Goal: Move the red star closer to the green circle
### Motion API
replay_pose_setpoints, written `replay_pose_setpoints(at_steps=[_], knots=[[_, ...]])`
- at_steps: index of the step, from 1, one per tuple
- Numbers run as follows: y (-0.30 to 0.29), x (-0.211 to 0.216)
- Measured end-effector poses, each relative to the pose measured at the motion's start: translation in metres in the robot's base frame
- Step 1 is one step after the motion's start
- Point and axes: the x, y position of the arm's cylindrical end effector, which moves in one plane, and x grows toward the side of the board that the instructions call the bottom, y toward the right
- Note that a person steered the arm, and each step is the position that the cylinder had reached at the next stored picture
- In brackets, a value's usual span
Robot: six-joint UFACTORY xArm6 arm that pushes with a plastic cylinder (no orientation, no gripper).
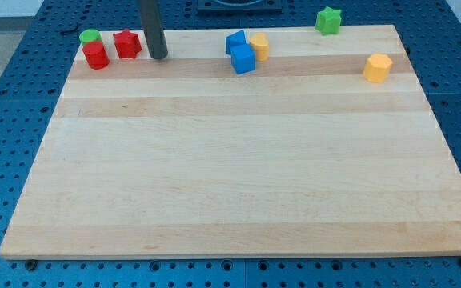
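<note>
The red star (pixel 127 43) lies near the board's top left corner. The green circle (pixel 90 36) sits just to its left at the board's top edge, with a red round block (pixel 96 56) touching it from below. My tip (pixel 158 56) rests on the board just right of the red star, a small gap between them. The rod rises straight up out of the view's top.
Two blue blocks (pixel 240 53) and a yellow block (pixel 260 46) cluster at the top middle. A yellow hexagon-like block (pixel 378 68) lies at the top right. A green star (pixel 328 20) sits on the board at its top edge.
</note>
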Motion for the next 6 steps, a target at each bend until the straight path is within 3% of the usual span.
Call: replay_pose_setpoints(at_steps=[6], knots=[[-0.072, -0.019]])
